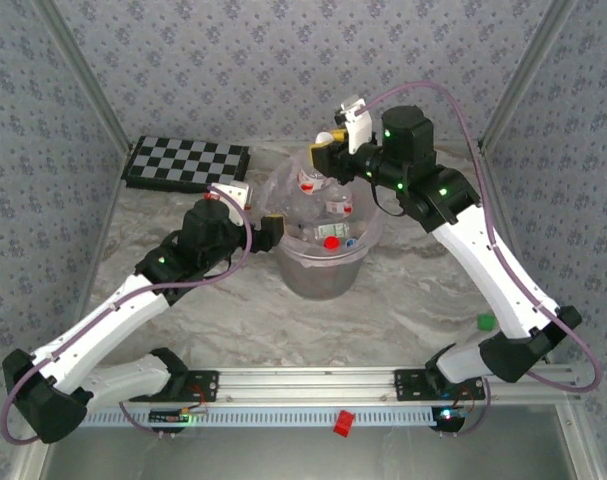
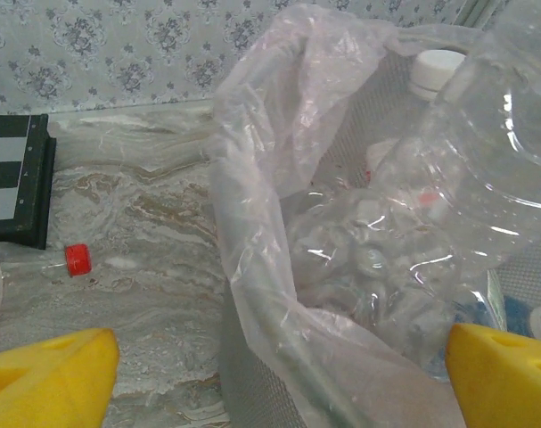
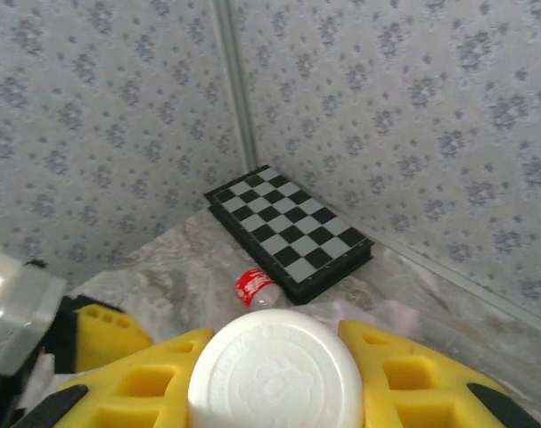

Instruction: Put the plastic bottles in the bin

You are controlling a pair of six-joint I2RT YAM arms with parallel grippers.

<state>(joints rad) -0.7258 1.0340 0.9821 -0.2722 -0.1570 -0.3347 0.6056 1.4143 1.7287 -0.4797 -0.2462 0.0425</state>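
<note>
Bottle (image 3: 276,370): showing white cap
Right gripper (image 1: 326,153): clamping bottle, hovering over bin (image 1: 323,275)
Left gripper (image 2: 277,374): gaping empty beside bin rim

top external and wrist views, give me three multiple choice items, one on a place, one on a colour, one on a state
1. Where does the chequered board lie from the bin?
A) behind it, to the left
B) in front of it, to the right
C) inside it

2. The bottle in the right hand has a cap of what colour?
A) red
B) white
C) blue

3. How is the left hand?
A) shut on a bottle
B) shut on the board
C) open

Answers: 1 A, the top view shows the board up and left of the bin; 2 B, a white cap sits between the yellow fingers; 3 C, its fingers stand wide apart.
</note>
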